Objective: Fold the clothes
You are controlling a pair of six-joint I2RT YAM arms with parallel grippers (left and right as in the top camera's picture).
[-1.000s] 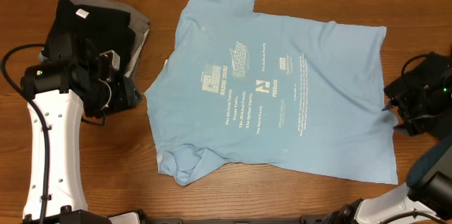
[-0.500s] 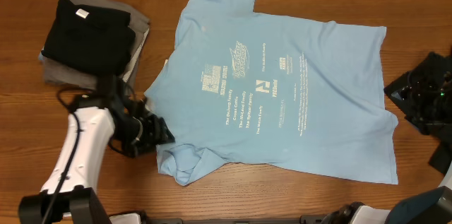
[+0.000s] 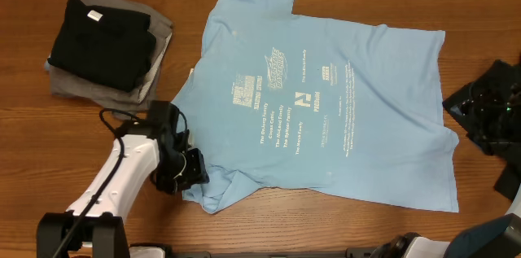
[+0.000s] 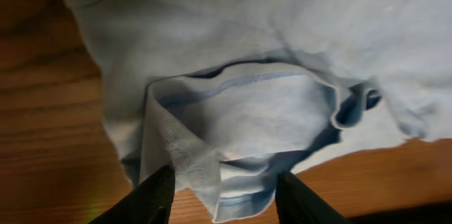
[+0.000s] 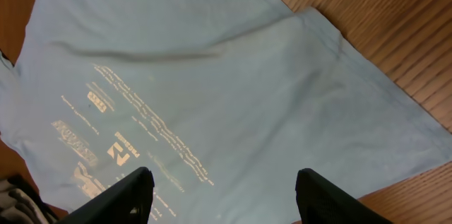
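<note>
Blue T-shirt (image 3: 326, 103) lies spread (sleeve (image 4: 240, 118) rumpled) beside stacked dark shirts (image 3: 102, 38); both jaws released, left astride sleeve.

Wooden table (image 3: 326, 229), blue T-shirt (image 3: 326, 103), folded stack (image 3: 102, 42)

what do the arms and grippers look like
The left arm is a long white link with black joints, and a thin black cable loops off it. The right arm shows as bulky black housing. The left gripper and right gripper have plain black, rounded fingers.
</note>
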